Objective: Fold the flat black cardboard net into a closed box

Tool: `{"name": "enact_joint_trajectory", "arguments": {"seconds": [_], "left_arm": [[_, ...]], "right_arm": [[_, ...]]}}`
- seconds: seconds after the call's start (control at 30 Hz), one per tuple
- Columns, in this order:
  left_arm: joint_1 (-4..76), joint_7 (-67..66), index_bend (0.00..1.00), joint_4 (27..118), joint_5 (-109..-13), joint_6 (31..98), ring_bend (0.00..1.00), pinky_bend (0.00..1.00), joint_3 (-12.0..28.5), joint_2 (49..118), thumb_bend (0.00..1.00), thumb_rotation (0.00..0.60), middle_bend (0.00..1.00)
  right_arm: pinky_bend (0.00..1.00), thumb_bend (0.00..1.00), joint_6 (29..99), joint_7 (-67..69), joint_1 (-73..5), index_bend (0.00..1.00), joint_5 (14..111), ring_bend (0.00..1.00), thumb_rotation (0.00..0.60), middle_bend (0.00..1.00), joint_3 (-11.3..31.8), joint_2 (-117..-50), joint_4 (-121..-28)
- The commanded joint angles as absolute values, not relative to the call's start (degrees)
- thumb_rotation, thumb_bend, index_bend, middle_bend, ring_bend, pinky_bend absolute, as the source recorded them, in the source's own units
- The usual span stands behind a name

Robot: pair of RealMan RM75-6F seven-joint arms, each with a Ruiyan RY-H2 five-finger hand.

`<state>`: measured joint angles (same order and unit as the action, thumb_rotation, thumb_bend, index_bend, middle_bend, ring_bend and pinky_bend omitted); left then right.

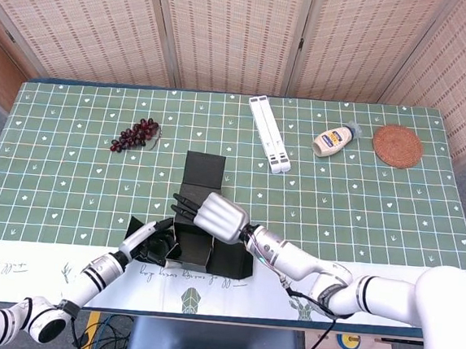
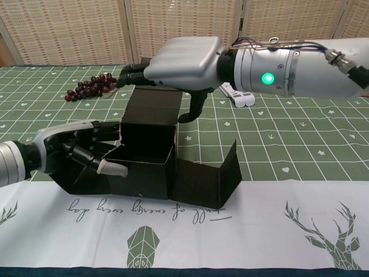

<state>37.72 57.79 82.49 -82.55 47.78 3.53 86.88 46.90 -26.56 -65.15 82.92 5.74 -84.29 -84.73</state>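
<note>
From the head view we cannot see the middle of the black cardboard net (image 1: 203, 172): the right hand (image 1: 217, 216) covers it, and whether those fingers touch the card below them stays hidden. In the chest view the right hand (image 2: 181, 60) hangs over the net (image 2: 151, 141), its fingertips (image 2: 128, 75) dark and blurred. The left hand (image 2: 78, 149) has its forearm cut by the frame's left edge, and we cannot tell how firmly its fingers press the wall beside them.
</note>
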Motion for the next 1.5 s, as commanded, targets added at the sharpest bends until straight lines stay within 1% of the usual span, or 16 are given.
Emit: {"name": "enact_joint_trajectory", "arguments": {"seconds": [0.03,0.17,0.43,0.6,0.7,0.83,0.97,1.07,1.33,1.5], "left_arm": [[37.46,58.84,0.22,83.14,-82.88,48.27,0.45,0.54,3.61,85.88,0.00,0.600,0.23],[37.02,61.63,0.22,84.26,-83.57,49.16,0.45,0.54,3.76,83.54,0.00,0.600,0.24],[36.60,70.14,0.23,85.22,-85.53,50.23,0.45,0.54,3.58,79.35,0.00,0.600,0.25],[36.54,75.98,0.23,85.62,-87.02,51.26,0.45,0.54,3.42,76.58,0.00,0.600,0.25],[36.70,79.56,0.23,85.90,-87.90,51.89,0.45,0.54,3.42,74.74,0.00,0.600,0.25],[37.27,83.48,0.23,86.43,-88.98,52.22,0.45,0.54,3.30,72.41,0.00,0.600,0.25],[37.98,86.85,0.23,87.04,-89.71,52.17,0.45,0.54,3.12,70.73,0.00,0.600,0.25],[38.56,88.99,0.23,87.35,-90.25,52.05,0.45,0.54,2.87,69.79,0.00,0.600,0.25],[39.70,92.44,0.23,87.57,-90.91,51.86,0.45,0.54,2.09,68.44,0.00,0.600,0.25],[40.28,93.74,0.23,87.15,-91.77,51.83,0.44,0.54,1.26,67.98,0.00,0.600,0.25]], "right_arm": [[0.97,0.26,50.42,-22.64,-62.82,0.00,83.81,0.70,0.600,0.00,6.47,-82.69,-86.25],[0.97,0.26,54.78,-19.14,-59.60,0.00,84.14,0.70,0.600,0.00,6.73,-80.64,-87.64],[0.97,0.26,61.81,-12.28,-52.77,0.00,85.19,0.70,0.600,0.00,5.22,-78.43,-88.54],[0.97,0.26,66.31,-8.13,-49.10,0.00,87.34,0.70,0.600,0.01,4.15,-78.70,-87.76],[0.97,0.25,68.39,-6.03,-47.35,0.00,88.76,0.70,0.600,0.02,3.42,-80.13,-86.68],[0.97,0.19,70.70,-4.30,-45.77,0.00,90.27,0.70,0.600,0.02,3.25,-83.65,-83.67],[0.97,0.10,73.31,-2.23,-44.77,0.00,91.31,0.70,0.600,0.02,4.08,-87.90,-80.43],[0.97,0.06,75.62,-1.93,-44.27,0.00,92.19,0.69,0.600,0.01,5.04,-91.57,-77.12],[0.97,0.05,81.71,-0.21,-44.20,0.00,95.25,0.68,0.600,0.00,7.21,-101.92,-66.46],[0.97,0.05,85.11,0.42,-45.05,0.00,97.50,0.67,0.600,0.00,8.16,-106.82,-60.41]]}}
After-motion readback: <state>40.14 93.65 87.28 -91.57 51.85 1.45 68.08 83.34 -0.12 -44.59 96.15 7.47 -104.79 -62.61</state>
